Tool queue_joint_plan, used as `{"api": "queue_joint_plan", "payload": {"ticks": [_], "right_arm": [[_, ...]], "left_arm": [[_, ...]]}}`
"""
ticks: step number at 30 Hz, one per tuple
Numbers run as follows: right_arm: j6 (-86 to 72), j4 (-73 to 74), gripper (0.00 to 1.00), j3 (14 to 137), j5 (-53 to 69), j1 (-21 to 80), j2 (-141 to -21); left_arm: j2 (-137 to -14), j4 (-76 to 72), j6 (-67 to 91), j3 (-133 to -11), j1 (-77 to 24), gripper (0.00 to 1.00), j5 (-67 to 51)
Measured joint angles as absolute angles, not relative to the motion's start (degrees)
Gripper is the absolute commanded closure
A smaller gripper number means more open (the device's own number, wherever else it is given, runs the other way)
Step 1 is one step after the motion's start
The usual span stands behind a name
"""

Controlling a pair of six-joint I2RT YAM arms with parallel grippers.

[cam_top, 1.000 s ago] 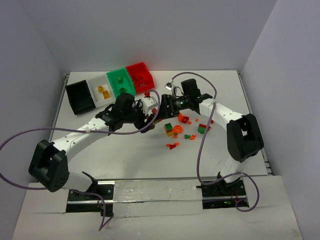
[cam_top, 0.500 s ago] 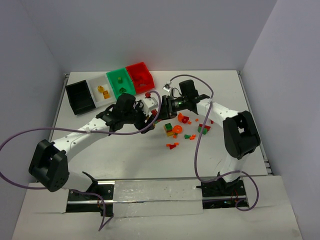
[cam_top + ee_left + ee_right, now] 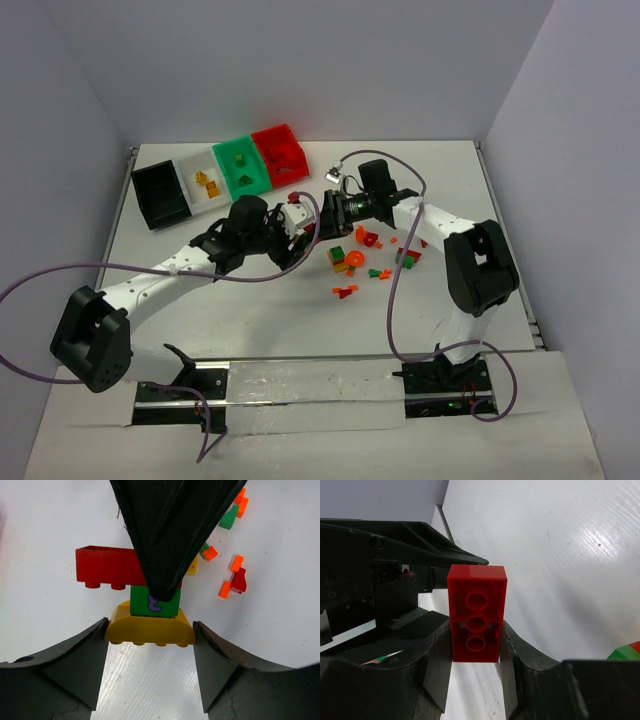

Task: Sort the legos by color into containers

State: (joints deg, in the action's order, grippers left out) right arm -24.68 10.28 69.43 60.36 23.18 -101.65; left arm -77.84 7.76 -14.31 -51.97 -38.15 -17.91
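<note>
My right gripper (image 3: 476,647) is shut on a red lego brick (image 3: 476,612), held well above the table with its underside tubes facing the camera; from above, that brick (image 3: 295,198) sits below the red container (image 3: 280,153). My left gripper (image 3: 150,652) is shut. A yellow arched lego (image 3: 150,630) is held in the air between its fingertips, with a green brick (image 3: 155,601) stacked on it and a long red brick (image 3: 107,570) behind. The green (image 3: 240,166), white (image 3: 205,184) and black (image 3: 160,194) containers stand in a row at the back left.
Loose orange, red and green legos (image 3: 367,238) are scattered right of the yellow-green stack (image 3: 338,258). The right arm's wrist (image 3: 170,525) hangs over the left gripper and hides part of the pile. The two arms cross closely near mid-table.
The right gripper's jaws have shut on the red brick. The left arm has shifted slightly down and left.
</note>
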Motion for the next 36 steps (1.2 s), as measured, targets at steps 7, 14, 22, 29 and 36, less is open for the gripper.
{"api": "queue_joint_plan", "payload": {"ticks": [7,14,22,29,36], "right_arm": [[-24.6,10.2,1.00,69.4,60.8,18.7,-101.5],[-23.4,11.0,1.00,69.4,59.1,17.4,-100.7],[-21.0,12.6,1.00,69.4,57.1,17.4,-99.1],[-19.2,14.5,1.00,69.4,55.6,17.5,-98.3],[-18.0,15.3,1.00,69.4,54.9,17.5,-97.8]], "left_arm": [[-76.7,11.4,-16.1,-47.7,-33.2,0.82,-15.3],[-78.5,14.9,-18.5,-50.5,-21.6,0.82,-13.8],[-91.2,14.3,-21.0,-66.1,-8.9,0.81,-7.7],[-107.4,14.8,-21.4,-84.7,-2.1,0.76,-3.8],[-118.1,14.5,-21.2,-95.7,0.3,0.39,-1.4]]}}
